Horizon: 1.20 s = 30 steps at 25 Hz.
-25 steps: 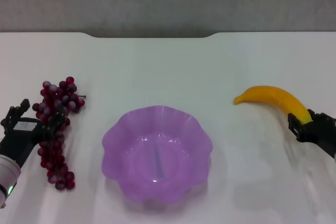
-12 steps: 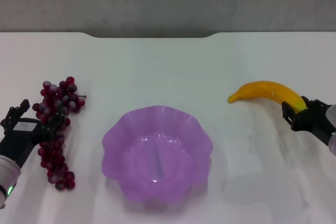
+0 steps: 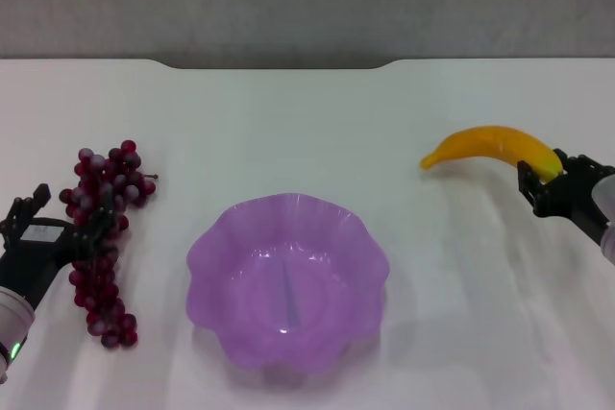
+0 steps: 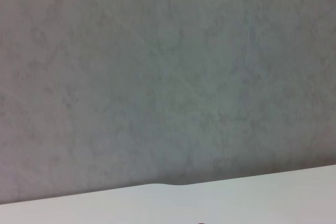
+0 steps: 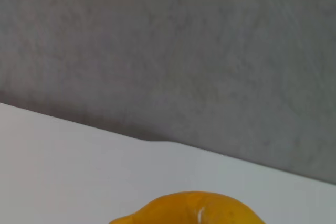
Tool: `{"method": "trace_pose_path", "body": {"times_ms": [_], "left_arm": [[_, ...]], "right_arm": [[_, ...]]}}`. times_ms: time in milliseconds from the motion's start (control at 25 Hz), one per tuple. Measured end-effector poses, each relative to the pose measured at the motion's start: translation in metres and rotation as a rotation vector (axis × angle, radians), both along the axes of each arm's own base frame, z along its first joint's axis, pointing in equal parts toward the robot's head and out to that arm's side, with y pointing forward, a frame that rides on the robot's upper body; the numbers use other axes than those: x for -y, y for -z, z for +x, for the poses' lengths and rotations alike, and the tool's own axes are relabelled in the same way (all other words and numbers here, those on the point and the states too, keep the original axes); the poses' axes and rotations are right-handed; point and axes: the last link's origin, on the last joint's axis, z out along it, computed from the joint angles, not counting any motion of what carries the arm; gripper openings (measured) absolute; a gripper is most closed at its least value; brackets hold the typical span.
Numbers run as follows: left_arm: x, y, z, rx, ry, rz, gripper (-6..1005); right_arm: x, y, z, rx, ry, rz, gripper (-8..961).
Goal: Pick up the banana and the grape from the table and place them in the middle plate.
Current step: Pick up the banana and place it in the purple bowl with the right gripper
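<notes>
Head view first: the right gripper (image 3: 547, 180) is pinching the banana (image 3: 490, 147) at its right-hand end, and the fruit juts out to the left, well to the right of the middle plate (image 3: 287, 280). That purple, scallop-rimmed plate sits at the centre of the white table (image 3: 288, 122) with nothing in it. Over on the left, the grape (image 3: 100, 239) bunch lies stretched along the table, well apart from the plate's left rim. The left gripper (image 3: 60, 229) is held well above the table, in front of the bunch in this view, its dark fingers (image 3: 27, 206) spread, one side high over the grapes and the other out on the far left.

Left wrist view now: only a grey wall and a sliver of the table's notched far edge; neither gripper nor fruit shows here.

Right wrist view: the banana's yellow-orange curve fills the lower edge, close to the lens, with the table and grey wall beyond it.
</notes>
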Motion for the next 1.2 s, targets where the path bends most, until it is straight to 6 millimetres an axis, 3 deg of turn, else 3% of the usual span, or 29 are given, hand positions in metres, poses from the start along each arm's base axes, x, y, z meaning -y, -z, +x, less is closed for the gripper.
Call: {"method": "trace_pose_path", "body": {"times_ms": [560,920,1200], "left_arm": [[0.001,-0.001,-0.002,-0.003,-0.004,0.001,862],[0.003,-0.002,-0.005,-0.009,-0.014,0.001,862],[0.002,-0.003,-0.006,-0.009,-0.016,0.005,862]], "right_arm": [[-0.01,0.0,-0.023,0.046,-0.089,0.014,481],[-0.021,-0.002,-0.064,0.097,-0.224,0.046,481],[-0.021,-0.007,-0.077,0.142,-0.246,0.061,481]]}}
